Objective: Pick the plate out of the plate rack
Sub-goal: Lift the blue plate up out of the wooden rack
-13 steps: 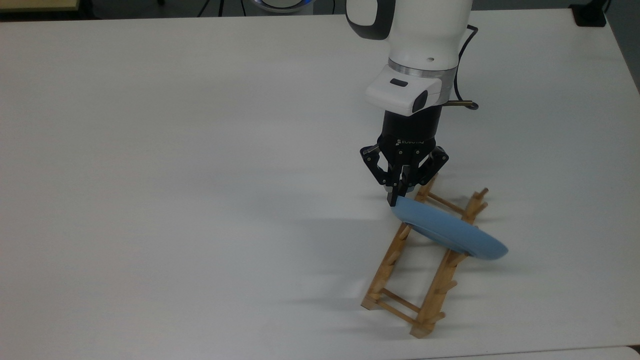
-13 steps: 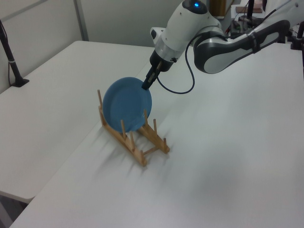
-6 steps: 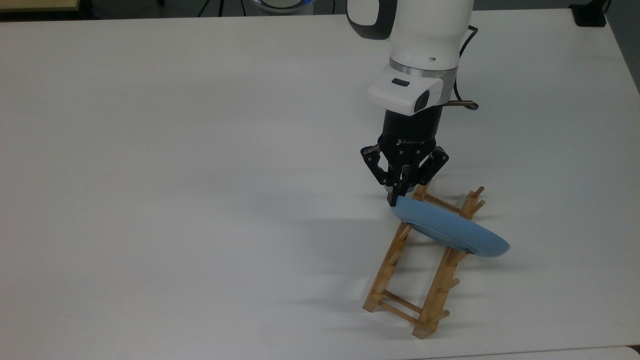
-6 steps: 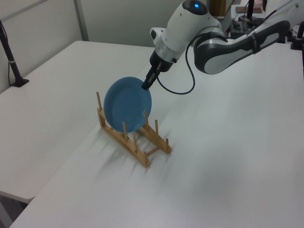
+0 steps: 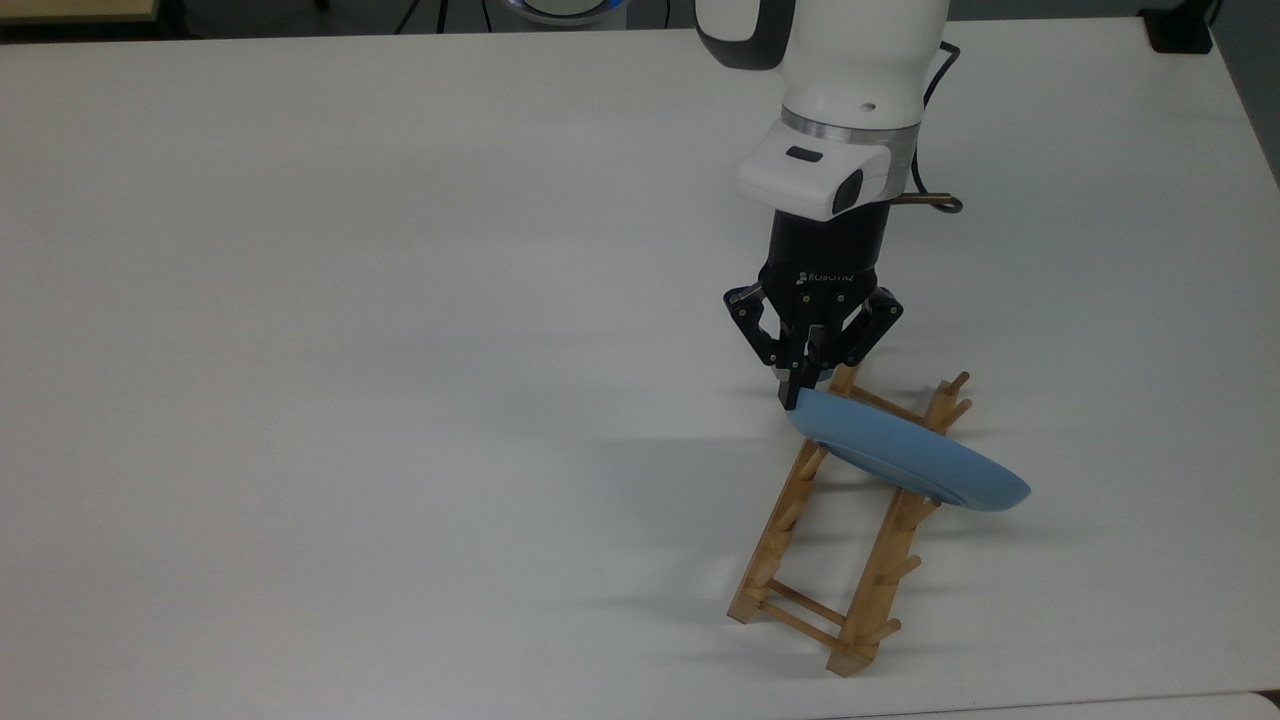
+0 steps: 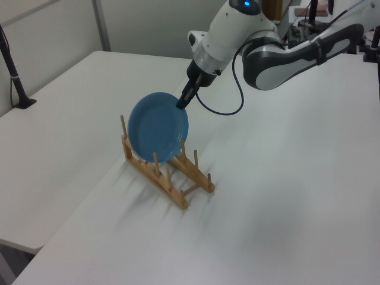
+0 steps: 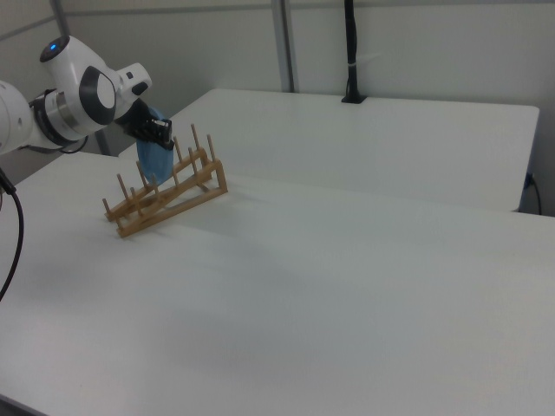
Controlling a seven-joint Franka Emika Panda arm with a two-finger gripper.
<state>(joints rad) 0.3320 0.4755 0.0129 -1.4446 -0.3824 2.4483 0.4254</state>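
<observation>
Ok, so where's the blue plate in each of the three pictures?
Top view: the plate is right of centre, low down, seen nearly edge-on, slanting across the plate rack.
Left view: it faces the camera, left of centre, above the rack's far end.
Right view: it is a thin blue sliver at upper left, left of the rack's tall end.
Shared landmark: the gripper, shut on the plate's rim, touches the plate in every view.

top view looks down; left and right views oblique, sharing the table (image 6: 285,196)

White tables (image 7: 364,260), pale wall panels (image 7: 416,43), black pole (image 7: 350,48) behind.
</observation>
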